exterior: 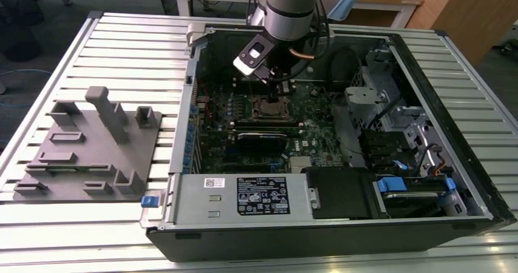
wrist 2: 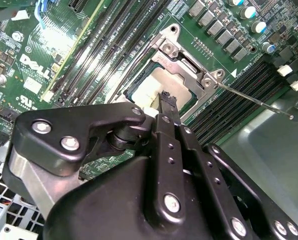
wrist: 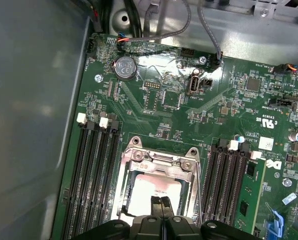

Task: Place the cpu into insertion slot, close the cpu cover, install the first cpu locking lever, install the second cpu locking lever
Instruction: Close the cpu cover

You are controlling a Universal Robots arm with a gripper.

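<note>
The cpu (wrist: 154, 189) lies in the insertion slot (wrist 2: 132, 90), its pale metal top bright with glare. The silver cpu cover (wrist: 159, 162) lies flat around it, framing the chip through its window. A thin wire locking lever (wrist 2: 254, 101) sticks out from the socket corner, away from the frame. My gripper (wrist: 160, 201) is shut with nothing between its fingers, the tips directly over the edge of the cpu (wrist 2: 156, 82); whether they touch it I cannot tell. In the exterior view the gripper (exterior: 281, 90) hangs just behind the socket (exterior: 270, 108) inside the open computer case.
Black memory slots (wrist: 96, 170) flank the socket on both sides. A black card (exterior: 261, 141) lies in front of it. The power supply (exterior: 242, 194) and drive cages (exterior: 404, 133) crowd the case. A grey fixture block (exterior: 89, 145) sits at the exterior view's left.
</note>
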